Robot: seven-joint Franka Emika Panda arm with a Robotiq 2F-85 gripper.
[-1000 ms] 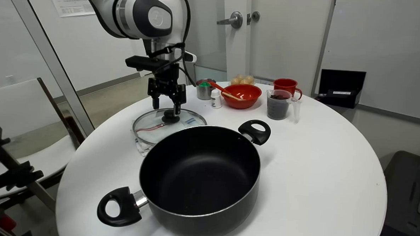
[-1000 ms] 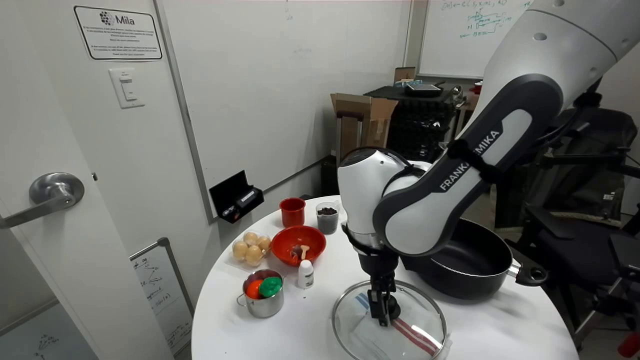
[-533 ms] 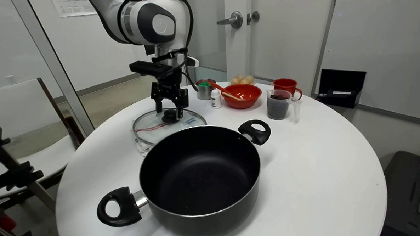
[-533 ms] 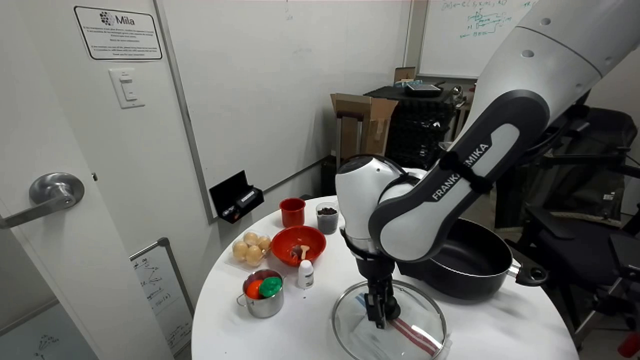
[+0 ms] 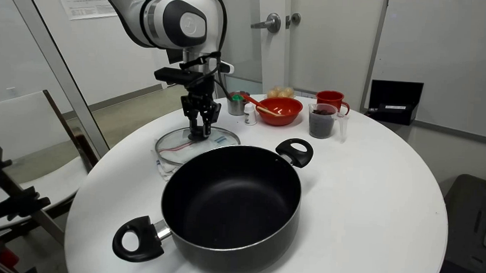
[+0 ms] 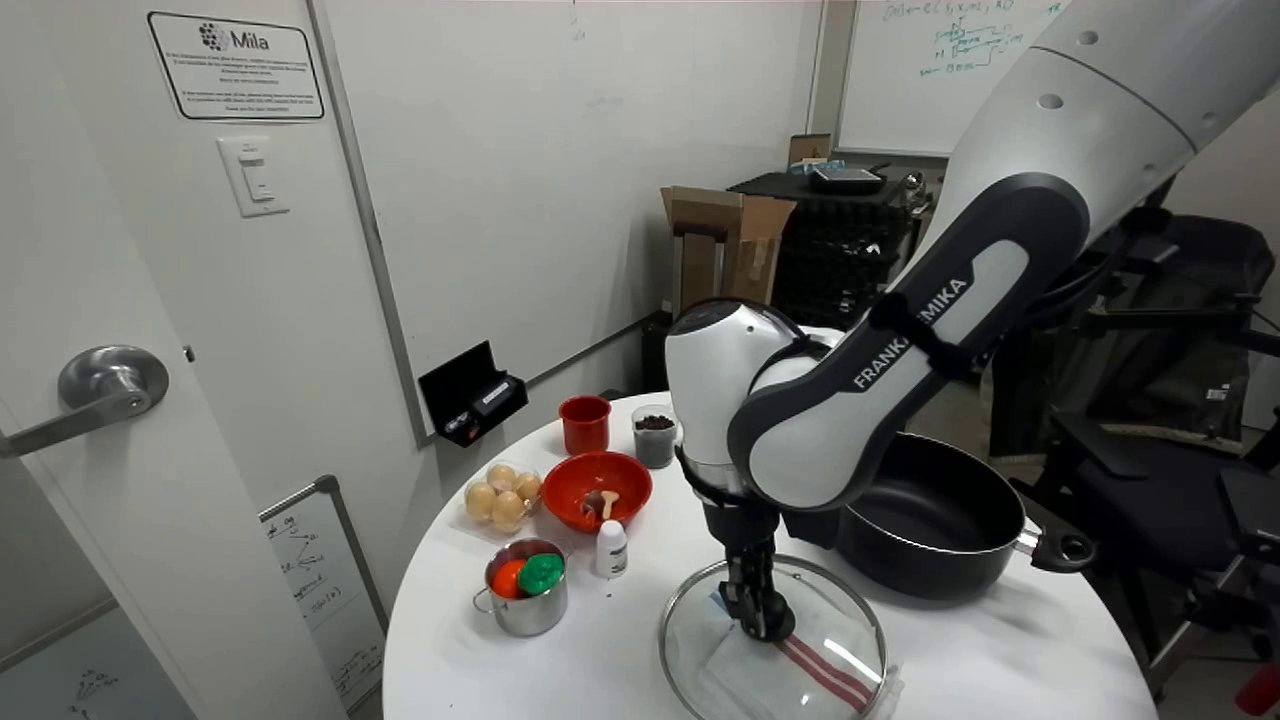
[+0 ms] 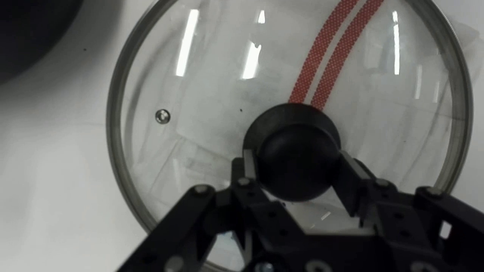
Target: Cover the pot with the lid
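The lid (image 7: 211,94), clear glass with a metal rim, lies over a striped cloth beside the pot. Its black knob (image 7: 293,113) sits between the fingers (image 7: 249,166) of my gripper (image 7: 298,166), which touch it from both sides; the gripper is shut on it. In both exterior views the gripper (image 5: 200,132) points straight down at the middle of the lid (image 6: 840,610). Whether the lid has left the cloth I cannot tell. The wide black pot (image 5: 237,259) stands uncovered with nothing inside. Part of the pot (image 7: 30,34) shows at the wrist view's upper left.
A red bowl (image 5: 278,119) with utensils, a white bottle (image 6: 611,550), a steel cup (image 6: 530,610), eggs (image 6: 505,495), a red mug (image 6: 585,425) and a measuring cup (image 5: 321,125) stand together on the round table. The pot's loop handle (image 5: 138,240) sticks out.
My gripper has come down around the knob and its fingers have closed on it. The lid has shifted slightly. Pot and other items stand where they were.
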